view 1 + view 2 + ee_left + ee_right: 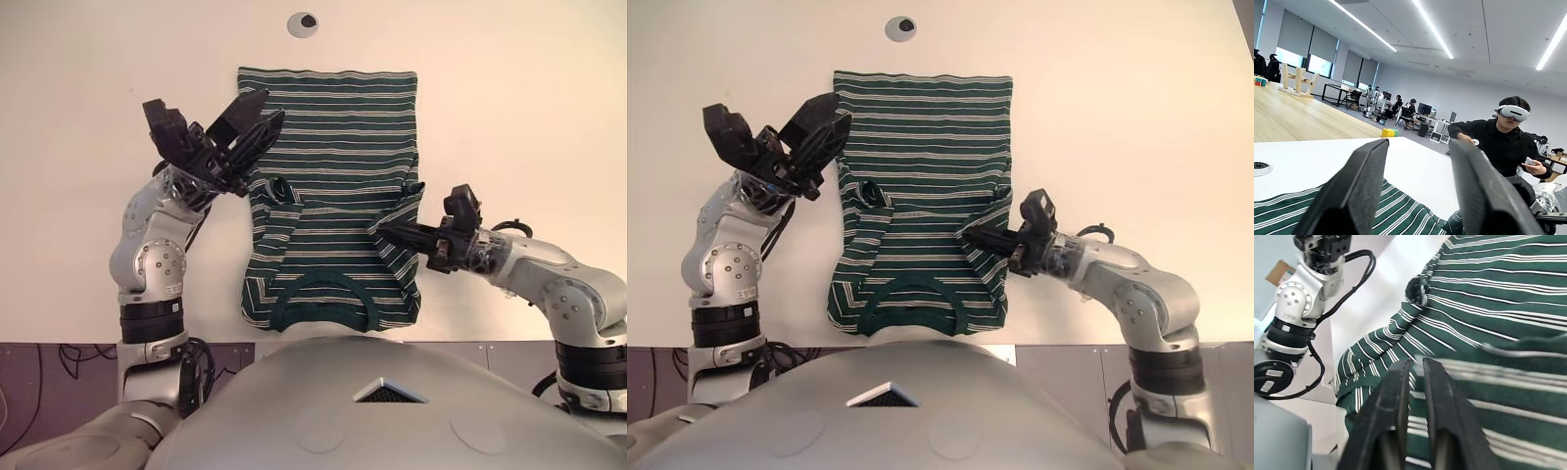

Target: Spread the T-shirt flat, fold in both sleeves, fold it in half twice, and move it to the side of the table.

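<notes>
Both sleeves lie folded in on the T-shirt (328, 166), flat mid-worktop (529, 117). The left claw (274, 105) hangs apart above its left edge. The right claw (384, 233), fingers together, touches the right sleeve. If cloth is snagged, withdrawing could drag that fold open.

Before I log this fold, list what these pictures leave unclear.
Eye views: the left tool covers an edge of the dark green, white-striped cloth T-shirt.
Right wrist view: whether the right tool pinches cloth; its tips blur into the stripes.
Left wrist view: the frame edge crops the shirt.
</notes>
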### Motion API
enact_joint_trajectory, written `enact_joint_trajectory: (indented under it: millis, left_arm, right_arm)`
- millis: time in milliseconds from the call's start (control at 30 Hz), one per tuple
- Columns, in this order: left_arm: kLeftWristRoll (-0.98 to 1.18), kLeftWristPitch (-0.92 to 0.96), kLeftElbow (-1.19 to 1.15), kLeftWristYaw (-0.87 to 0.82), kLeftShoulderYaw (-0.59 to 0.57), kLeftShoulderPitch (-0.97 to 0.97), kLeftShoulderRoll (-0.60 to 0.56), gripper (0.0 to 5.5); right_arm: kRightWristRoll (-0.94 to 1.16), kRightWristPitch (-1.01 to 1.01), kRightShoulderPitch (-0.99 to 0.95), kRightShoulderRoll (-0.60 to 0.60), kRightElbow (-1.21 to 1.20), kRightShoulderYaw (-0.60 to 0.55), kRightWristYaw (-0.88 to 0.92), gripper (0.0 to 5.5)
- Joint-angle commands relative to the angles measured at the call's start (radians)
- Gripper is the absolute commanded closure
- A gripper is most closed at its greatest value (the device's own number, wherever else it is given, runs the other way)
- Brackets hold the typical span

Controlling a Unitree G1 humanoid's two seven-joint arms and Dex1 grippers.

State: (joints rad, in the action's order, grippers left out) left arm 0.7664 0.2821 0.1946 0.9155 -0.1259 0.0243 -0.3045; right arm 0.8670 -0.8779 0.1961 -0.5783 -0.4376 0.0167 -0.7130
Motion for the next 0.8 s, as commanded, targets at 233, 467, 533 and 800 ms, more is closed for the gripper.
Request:
enact_joint_trajectory:
  millis: [233,467,533,800]
  left_arm:
    - [-0.074,-0.032,0.013,0.018,-0.024,0.025,-0.09,3.27]
    - [-0.527,-0.596,-0.031,0.424,-0.037,0.383,-0.531,3.27]
    - [-0.608,-0.698,-0.122,0.449,-0.054,0.437,-0.611,3.27]
    - [-0.954,-1.205,-0.459,0.271,0.114,0.388,-0.645,3.27]
  right_arm:
    - [0.023,0.062,-0.009,-0.01,-0.014,-0.053,-0.077,3.36]
    - [-0.339,0.594,0.287,-0.241,0.06,-0.251,-0.427,2.16]
    - [-0.446,0.742,0.357,-0.255,0.105,-0.249,-0.461,2.16]
    - [-0.954,1.476,0.38,-0.233,0.359,-0.121,-0.332,2.16]
